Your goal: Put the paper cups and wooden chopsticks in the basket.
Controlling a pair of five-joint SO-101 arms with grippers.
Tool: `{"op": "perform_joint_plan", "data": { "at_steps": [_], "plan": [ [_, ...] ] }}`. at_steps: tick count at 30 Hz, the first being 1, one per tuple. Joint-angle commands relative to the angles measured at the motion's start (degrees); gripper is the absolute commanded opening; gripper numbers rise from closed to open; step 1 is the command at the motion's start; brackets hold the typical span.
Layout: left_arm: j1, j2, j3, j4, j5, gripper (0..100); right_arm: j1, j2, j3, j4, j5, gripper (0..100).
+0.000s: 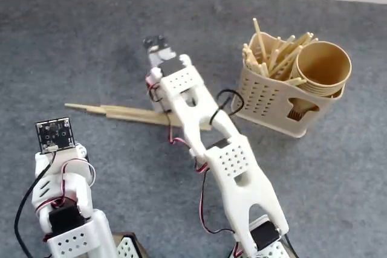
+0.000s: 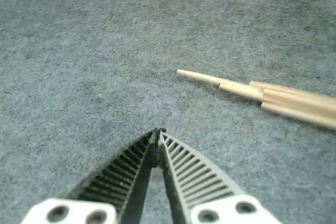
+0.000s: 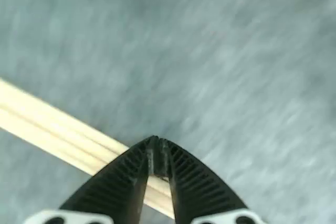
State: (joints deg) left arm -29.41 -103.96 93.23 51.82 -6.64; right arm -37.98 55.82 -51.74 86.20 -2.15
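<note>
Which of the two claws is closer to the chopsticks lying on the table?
The right gripper: its tips are directly over the loose chopsticks, overlapping them in its wrist view. The left gripper sits apart, short of their pointed ends.

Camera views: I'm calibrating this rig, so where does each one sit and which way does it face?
High view: fixed above the table, looking down on the left arm, right arm, basket and loose chopsticks.
Left wrist view: on the left arm, facing down past its shut left tool at the table.
Right wrist view: on the right arm, looking past its shut right tool, directly over the chopsticks.
Shared: all three show the loose chopsticks.
</note>
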Motion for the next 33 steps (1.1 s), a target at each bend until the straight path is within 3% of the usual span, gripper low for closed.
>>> {"op": "perform_joint_plan", "data": {
  "at_steps": [1,6,18,22,26,33],
  "plan": [
    [-0.3,-0.1,-0.4,-1.0,-0.4,1,-3.6,-0.8,-2.9,7.3,2.5,0.6],
    [-0.3,-0.1,-0.4,-1.1,-0.4,1,-5.3,-1.9,-5.5,13.8,13.3,0.6],
    [-0.3,-0.1,-0.4,-1.1,-0.4,1,-3.4,-12.6,-13.8,14.9,13.3,0.5],
    [-0.3,-0.1,-0.4,-1.1,-0.4,1,-3.3,-17.5,-13.7,14.9,7.8,0.5],
    [-0.3,-0.1,-0.4,-1.1,-0.4,1,-3.5,-22.4,-6.1,14.9,6.7,0.5],
    [-0.4,-0.1,-0.4,-1.1,-0.4,1,-3.5,-35.5,13.1,14.6,12.7,0.5]
  ]
}}
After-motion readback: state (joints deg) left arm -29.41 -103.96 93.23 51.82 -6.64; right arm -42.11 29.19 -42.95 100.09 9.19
